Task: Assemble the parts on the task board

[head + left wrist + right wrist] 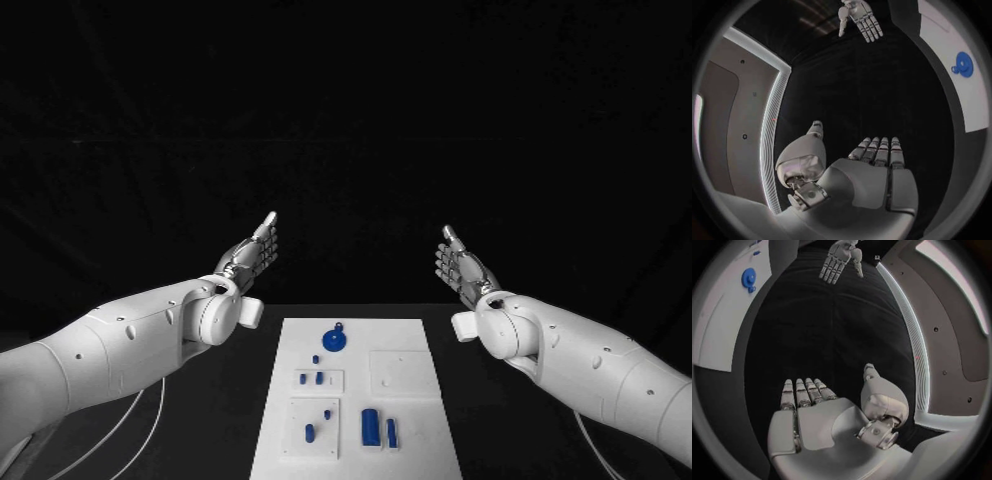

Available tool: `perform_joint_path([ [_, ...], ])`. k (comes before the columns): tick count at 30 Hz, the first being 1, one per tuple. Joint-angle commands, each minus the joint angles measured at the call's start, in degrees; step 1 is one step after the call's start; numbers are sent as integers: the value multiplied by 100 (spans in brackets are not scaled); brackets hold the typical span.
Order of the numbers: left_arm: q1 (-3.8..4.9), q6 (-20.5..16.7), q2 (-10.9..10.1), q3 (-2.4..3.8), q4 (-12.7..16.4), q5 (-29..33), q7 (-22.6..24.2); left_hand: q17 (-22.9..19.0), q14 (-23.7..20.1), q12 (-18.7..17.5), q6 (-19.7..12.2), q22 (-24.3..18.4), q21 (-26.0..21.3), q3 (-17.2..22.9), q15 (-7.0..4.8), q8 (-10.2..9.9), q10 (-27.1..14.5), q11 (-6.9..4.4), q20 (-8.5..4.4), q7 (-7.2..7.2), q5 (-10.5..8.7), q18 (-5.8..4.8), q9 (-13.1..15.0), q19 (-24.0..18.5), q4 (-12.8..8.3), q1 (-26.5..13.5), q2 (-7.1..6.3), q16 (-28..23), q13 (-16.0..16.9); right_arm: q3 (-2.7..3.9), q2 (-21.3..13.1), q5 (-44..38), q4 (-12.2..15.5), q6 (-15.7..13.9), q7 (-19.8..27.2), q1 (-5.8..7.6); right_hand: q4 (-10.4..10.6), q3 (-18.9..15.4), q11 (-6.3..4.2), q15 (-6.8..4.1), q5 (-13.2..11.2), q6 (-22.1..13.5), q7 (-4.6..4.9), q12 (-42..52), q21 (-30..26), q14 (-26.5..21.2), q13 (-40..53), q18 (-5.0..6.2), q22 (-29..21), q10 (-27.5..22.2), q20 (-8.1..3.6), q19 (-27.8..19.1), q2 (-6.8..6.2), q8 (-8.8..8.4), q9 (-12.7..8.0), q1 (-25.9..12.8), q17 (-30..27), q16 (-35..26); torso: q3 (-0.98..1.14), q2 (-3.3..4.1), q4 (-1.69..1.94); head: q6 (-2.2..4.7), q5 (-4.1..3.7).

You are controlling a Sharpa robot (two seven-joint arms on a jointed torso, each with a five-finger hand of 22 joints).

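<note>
The white task board (404, 410) lies on the black table near me, between my arms. A round blue part (335, 340) sits at its far end, and several small blue parts (371, 427) lie nearer its front. My left hand (251, 256) is raised above the table beyond the board's far left corner, fingers straight and apart, holding nothing. My right hand (463, 264) mirrors it beyond the far right corner, also flat and empty. The left wrist view shows my left hand (873, 170), the right hand (859, 18) across from it, and the round blue part (962, 64) on the board (973, 100). The right wrist view shows my right hand (817, 410) and the left hand (839, 259).
The black table (490, 440) runs along both sides of the board. Pale cables (130, 420) hang under my left arm at the table's left side.
</note>
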Motion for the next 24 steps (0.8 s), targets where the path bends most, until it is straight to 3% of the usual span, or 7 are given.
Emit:
perform_joint_path([
  [1,-125,-795,-121,67,448,81,290,-46,-749,-72,-681,-55,-64,80,-110,-62,-731,-110,-147,-88,-83,-174,-44,-735,12,-2518,-65,-66,-45,-163,-136,442,446,-710,459,70,149,12,-105,-108,-259,-617,-103,-61,-75,-741,-45,-249,-51,-732,-221,-670,-60,-63,-41,-1870,-47,-70,33,-37,-32,-58,-2],
  [3,-249,-1186,-251,150,888,115,402,-46,-749,-72,-681,-55,-64,80,-110,-62,-731,-110,-147,-88,-83,-174,-44,-735,12,-2518,-65,-66,-45,-376,-284,658,886,-1065,655,143,149,12,-105,-108,-259,-617,-103,-61,-75,-741,-45,-249,-51,-732,-221,-670,-60,-63,-41,-1870,-47,-70,33,-37,-32,-58,-2],
  [8,-500,-1977,-515,318,1779,184,628,-46,-749,-72,-681,-55,-64,80,-110,-62,-731,-110,-147,-88,-83,-174,-44,-735,12,-2518,-65,-66,-45,-806,-585,1095,1777,-1785,1054,291,149,12,-105,-108,-259,-617,-103,-61,-75,-741,-45,-249,-51,-732,-221,-670,-60,-63,-41,-1870,-47,-70,33,-37,-32,-58,-2],
  [9,-572,-2203,-590,366,2033,203,693,-46,-749,-72,-681,-55,-64,80,-110,-62,-731,-110,-147,-88,-83,-174,-44,-735,12,-2518,-65,-66,-45,-934,-674,1224,2041,-1998,1172,335,149,12,-105,-108,-259,-617,-103,-61,-75,-741,-45,-249,-51,-732,-221,-670,-60,-63,-41,-1870,-47,-70,33,-37,-32,-58,-2],
  [16,-831,-3020,-863,539,2954,275,927,-46,-749,-72,-681,-55,-64,80,-110,-62,-731,-110,-147,-88,-83,-174,-44,-735,12,-2518,-65,-66,-45,-1420,-1014,1718,3048,-2812,1622,502,149,12,-105,-108,-259,-617,-103,-61,-75,-741,-45,-249,-51,-732,-221,-670,-60,-63,-41,-1870,-47,-70,33,-37,-32,-58,-2],
  [20,-896,-3224,-931,582,3184,292,985,-46,-749,-72,-681,-55,-64,80,-110,-62,-731,-110,-147,-88,-83,-174,-44,-735,12,-2518,-65,-66,-45,-1554,-1107,1854,3325,-3035,1745,548,149,12,-105,-108,-259,-617,-103,-61,-75,-741,-45,-249,-51,-732,-221,-670,-60,-63,-41,-1870,-47,-70,33,-37,-32,-58,-2],
  [24,-910,-3269,-946,592,3234,296,998,-46,-749,-72,-681,-55,-64,80,-110,-62,-731,-110,-147,-88,-83,-174,-44,-735,12,-2518,-65,-66,-45,-1598,-1137,1899,3416,-3109,1786,563,149,12,-105,-108,-259,-617,-103,-61,-75,-741,-45,-249,-51,-732,-221,-670,-60,-63,-41,-1870,-47,-70,33,-37,-32,-58,-2],
])
